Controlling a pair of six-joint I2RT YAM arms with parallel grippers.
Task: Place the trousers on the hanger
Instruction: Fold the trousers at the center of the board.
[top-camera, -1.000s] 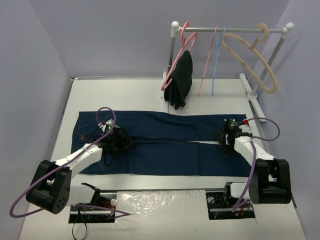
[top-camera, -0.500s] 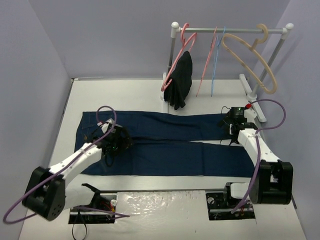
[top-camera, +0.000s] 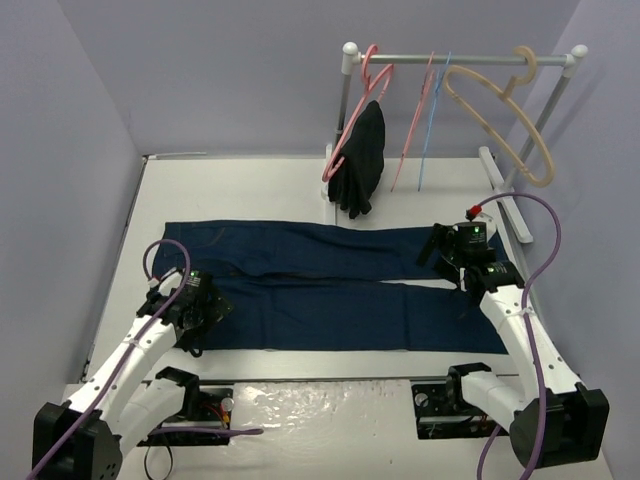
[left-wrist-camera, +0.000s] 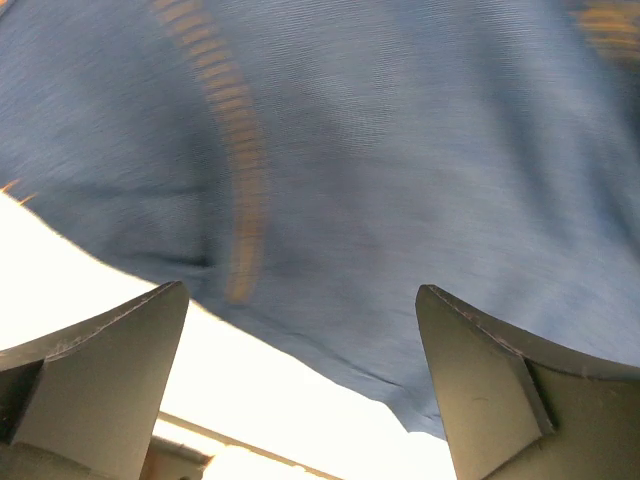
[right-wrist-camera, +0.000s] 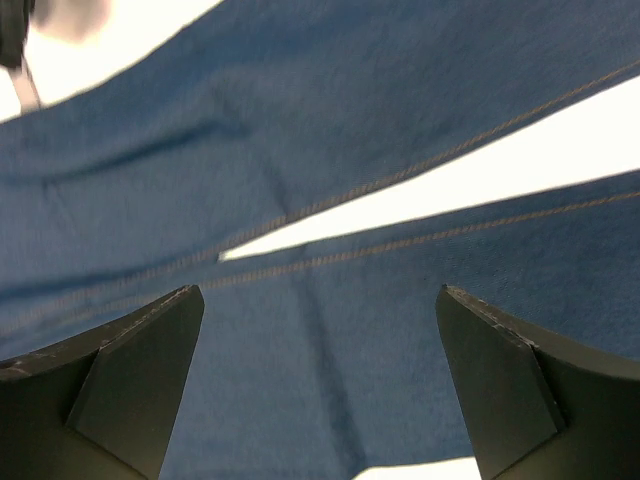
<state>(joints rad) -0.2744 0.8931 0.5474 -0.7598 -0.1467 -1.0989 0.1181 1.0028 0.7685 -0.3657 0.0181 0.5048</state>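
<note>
Trousers lie flat, one corner hidden under the left arm, both jaws open and empty

Robot lab cell; plain lavender walls round a white table (two bolted arms, small clothes rail)

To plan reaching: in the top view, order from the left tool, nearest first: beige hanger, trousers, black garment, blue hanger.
1. trousers, under the left tool
2. black garment, left on the rail
3. blue hanger, middle
4. beige hanger, right end
</note>
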